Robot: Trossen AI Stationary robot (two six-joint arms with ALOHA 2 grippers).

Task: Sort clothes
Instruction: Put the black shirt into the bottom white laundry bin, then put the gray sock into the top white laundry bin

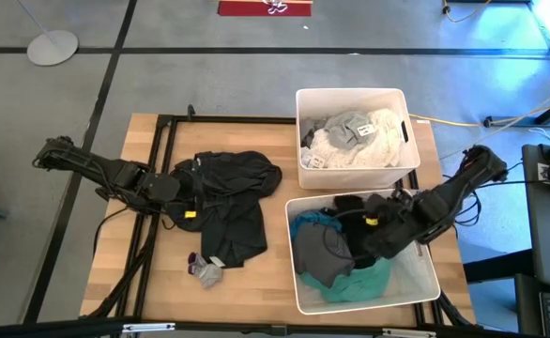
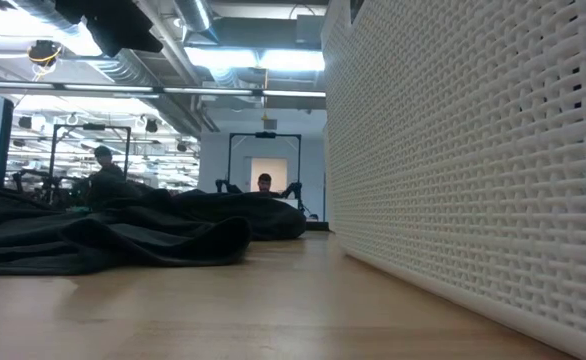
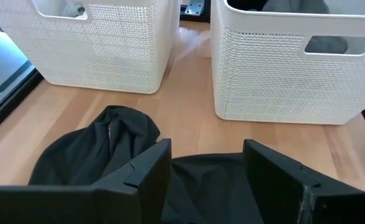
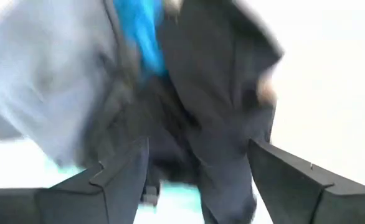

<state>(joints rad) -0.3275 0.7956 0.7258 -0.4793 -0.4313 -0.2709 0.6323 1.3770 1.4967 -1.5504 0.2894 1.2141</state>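
Note:
A black garment [image 1: 230,202] lies spread in a heap on the wooden table; it also shows in the low view [image 2: 123,235]. My left gripper [image 1: 183,194] stands open at its left edge, the black cloth [image 3: 207,186] showing below and between the fingers. A small grey and white sock [image 1: 205,269] lies nearer the table's front. The far bin [image 1: 305,171] holds white and light grey clothes [image 1: 350,139]. The near bin [image 1: 430,277] holds teal, grey and black clothes [image 1: 336,258]. My right gripper [image 1: 374,225] hangs open over it, pointing steeply down at a dark garment [image 4: 213,93].
The two white bins stand one behind the other on the table's right half, with a narrow gap between them [image 3: 192,93]. A black frame [image 1: 162,150] runs along the table's left part. Bare wood lies at the near left [image 1: 125,272]. People show in the room beyond [image 2: 103,170].

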